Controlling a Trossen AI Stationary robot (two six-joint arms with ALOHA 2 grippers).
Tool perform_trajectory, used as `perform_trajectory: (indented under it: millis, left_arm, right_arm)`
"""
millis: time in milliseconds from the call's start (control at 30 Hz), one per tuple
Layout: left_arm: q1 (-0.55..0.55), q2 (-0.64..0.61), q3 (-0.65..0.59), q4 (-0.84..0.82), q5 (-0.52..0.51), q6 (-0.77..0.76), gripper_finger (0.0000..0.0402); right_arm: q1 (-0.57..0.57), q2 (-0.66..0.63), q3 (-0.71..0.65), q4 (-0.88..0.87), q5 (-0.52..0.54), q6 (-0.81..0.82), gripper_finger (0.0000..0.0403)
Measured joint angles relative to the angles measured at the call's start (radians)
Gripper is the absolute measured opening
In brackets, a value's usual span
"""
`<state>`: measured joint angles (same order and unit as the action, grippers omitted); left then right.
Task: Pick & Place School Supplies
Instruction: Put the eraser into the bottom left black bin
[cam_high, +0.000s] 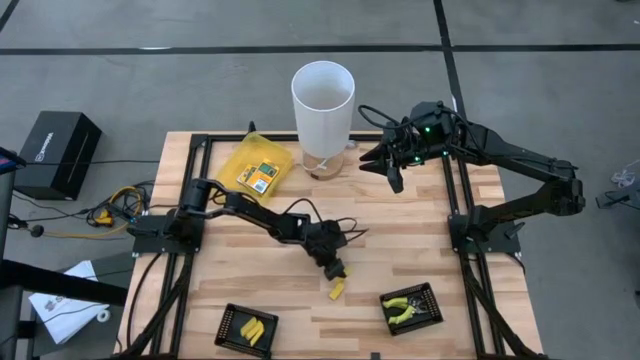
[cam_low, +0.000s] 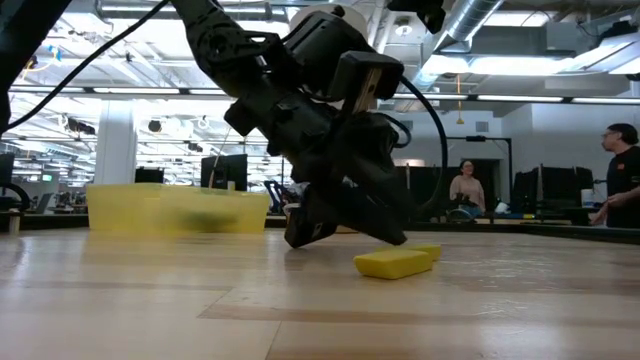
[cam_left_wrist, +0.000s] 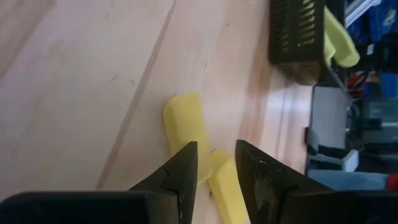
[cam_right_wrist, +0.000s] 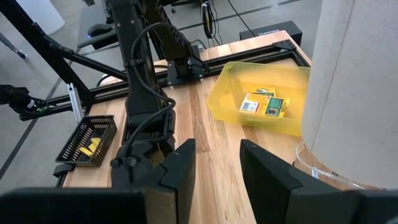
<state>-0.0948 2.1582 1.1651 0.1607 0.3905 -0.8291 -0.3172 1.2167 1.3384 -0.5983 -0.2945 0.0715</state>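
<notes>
Yellow oblong pieces (cam_high: 336, 289) lie on the bare wood near the front edge of the table, between the two black trays. The left wrist view shows two of them touching, one straight ahead of the jaws and one under their tips. The left gripper (cam_high: 333, 266) hangs low over this pair with its jaws spread a little and nothing between them. In the low view its tips sit just above the wood, right beside the nearer piece (cam_low: 392, 263).

The step in hand looks like the pick: the left gripper is lining up on one piece and has not closed on it. The next move calls for settling the jaws on either side of a single piece, not both, then pressing them together and lifting. The likely target is the front-left tray (cam_high: 245, 326), which already holds similar yellow pieces. The front-right tray (cam_high: 411, 307) holds small plier-like tools (cam_high: 402, 310).

The right gripper (cam_high: 392, 172) waits above the back edge of the table, beside the tall white lamp (cam_high: 322, 118), its jaws spread and empty. The yellow bin (cam_high: 256, 166) near the back-left corner still contains flat packets with green-white labels (cam_right_wrist: 263, 103).
</notes>
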Motion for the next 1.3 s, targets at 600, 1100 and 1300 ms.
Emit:
perform_trajectory:
  millis: [600,1100,1300]
  left_arm:
    - [0.053,-0.005,0.002,-0.101,0.014,0.129,0.0104]
    - [0.013,-0.005,0.002,-0.101,-0.100,0.136,0.0056]
    - [0.013,-0.005,0.002,-0.100,-0.096,0.141,0.0023]
  right_arm:
    - [0.000,0.000,0.000,0.000,0.000,0.007,0.0118]
    - [0.000,0.000,0.000,0.000,0.000,0.001,0.0118]
    - [0.000,0.000,0.000,0.000,0.002,-0.001,0.0118]
